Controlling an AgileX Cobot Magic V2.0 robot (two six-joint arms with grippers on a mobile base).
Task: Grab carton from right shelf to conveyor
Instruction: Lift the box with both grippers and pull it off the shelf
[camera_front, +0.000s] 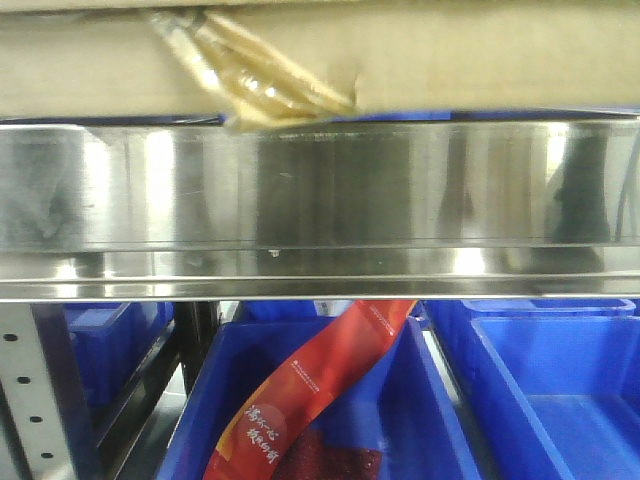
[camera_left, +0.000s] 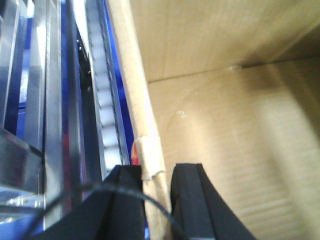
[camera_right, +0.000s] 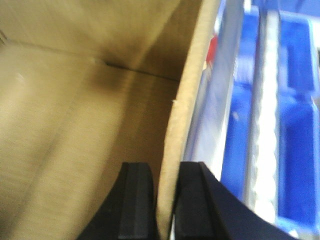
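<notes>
Grabbing the carton (camera_front: 450, 60), top of frame.
The left gripper (camera_left: 157, 202) and right gripper (camera_right: 167, 205) each seem clamped on a wall; next, lift together off the right shelf (camera_front: 320, 200).

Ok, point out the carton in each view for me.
Front: carton spans the top edge, above the steel shelf rail.
Left wrist: fills the right side, wall between the fingers of the left hand.
Right wrist: fills the left side, wall between the fingers of the right hand.
Shared landmark: the steel shelf rail, left of the carton for the left wrist, right of it for the right.
</notes>
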